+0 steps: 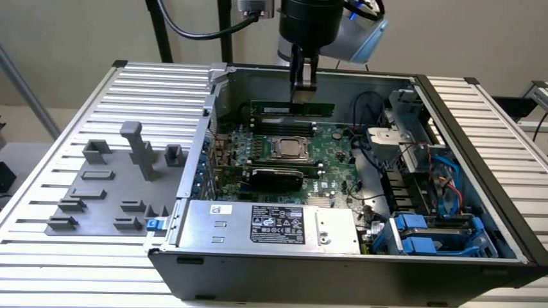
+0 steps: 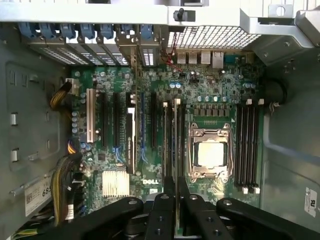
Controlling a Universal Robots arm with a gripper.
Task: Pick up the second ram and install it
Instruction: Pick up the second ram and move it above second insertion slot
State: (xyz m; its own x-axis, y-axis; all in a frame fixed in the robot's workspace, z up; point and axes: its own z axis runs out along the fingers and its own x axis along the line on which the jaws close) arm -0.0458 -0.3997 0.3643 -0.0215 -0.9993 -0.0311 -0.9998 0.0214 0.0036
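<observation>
My gripper (image 1: pixel 301 86) reaches down into the open computer case and is shut on the second ram (image 1: pixel 291 108), a narrow green stick with a white label. The stick hangs level, on its long edge, well above the black memory slots (image 1: pixel 272 122) on the near side of the CPU socket (image 1: pixel 291 149). In the wrist view the gripper (image 2: pixel 176 189) holds the stick edge-on (image 2: pixel 176 145), lined up along the slots beside the CPU socket (image 2: pixel 210 152). Its lower edge does not touch a slot. The green motherboard (image 1: pixel 334 144) lies below.
A silver power supply (image 1: pixel 269 224) fills the near side of the case. Blue drive bays (image 1: pixel 428 234) and loose cables (image 1: pixel 411 160) sit at the exterior view's right. More black memory slots (image 2: pixel 247 145) flank the CPU. A grey fixture plate (image 1: pixel 111 186) lies on the table outside.
</observation>
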